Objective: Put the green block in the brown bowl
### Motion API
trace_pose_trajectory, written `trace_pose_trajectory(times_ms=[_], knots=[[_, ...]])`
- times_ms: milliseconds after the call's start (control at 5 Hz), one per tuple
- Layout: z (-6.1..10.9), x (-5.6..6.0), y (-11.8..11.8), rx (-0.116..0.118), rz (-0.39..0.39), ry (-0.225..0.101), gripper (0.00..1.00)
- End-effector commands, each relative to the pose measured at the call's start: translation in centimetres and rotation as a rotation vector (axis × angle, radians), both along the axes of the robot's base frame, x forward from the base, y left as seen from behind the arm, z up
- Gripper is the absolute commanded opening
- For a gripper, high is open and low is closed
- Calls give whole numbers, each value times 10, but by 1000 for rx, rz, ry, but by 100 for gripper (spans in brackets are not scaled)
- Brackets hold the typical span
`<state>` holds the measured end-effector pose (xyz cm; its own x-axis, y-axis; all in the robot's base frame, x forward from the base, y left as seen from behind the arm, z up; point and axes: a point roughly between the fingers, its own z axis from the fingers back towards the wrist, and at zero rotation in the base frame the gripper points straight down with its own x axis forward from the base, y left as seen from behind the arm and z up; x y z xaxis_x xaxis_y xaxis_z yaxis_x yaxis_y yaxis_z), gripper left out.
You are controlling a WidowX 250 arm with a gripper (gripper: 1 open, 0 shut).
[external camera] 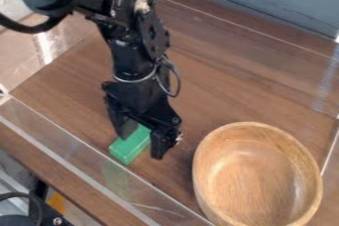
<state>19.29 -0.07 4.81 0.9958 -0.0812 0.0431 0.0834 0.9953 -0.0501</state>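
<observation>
The green block (129, 147) lies on the wooden table near its front edge, a bright green bar partly hidden by my gripper. My gripper (142, 137) points straight down over it and is open, one black finger on each side of the block's far end. Whether the fingers touch the block cannot be told. The brown bowl (259, 176) sits to the right of the block at the lower right, a wide light wooden bowl with nothing in it.
A clear plastic wall (79, 166) runs along the table's front and left edges, close to the block. The black arm (126, 32) rises toward the upper left. Bare wooden tabletop (252, 66) stretches behind the bowl.
</observation>
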Motion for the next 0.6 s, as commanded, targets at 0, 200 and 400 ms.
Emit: trace_pose_trajectory(times_ms=[0,200,400], knots=[[8,3,-2,0,-9,-37,100],[7,4,-2,2,-10,-35,0],[16,3,-4,8,-16,-32,0]])
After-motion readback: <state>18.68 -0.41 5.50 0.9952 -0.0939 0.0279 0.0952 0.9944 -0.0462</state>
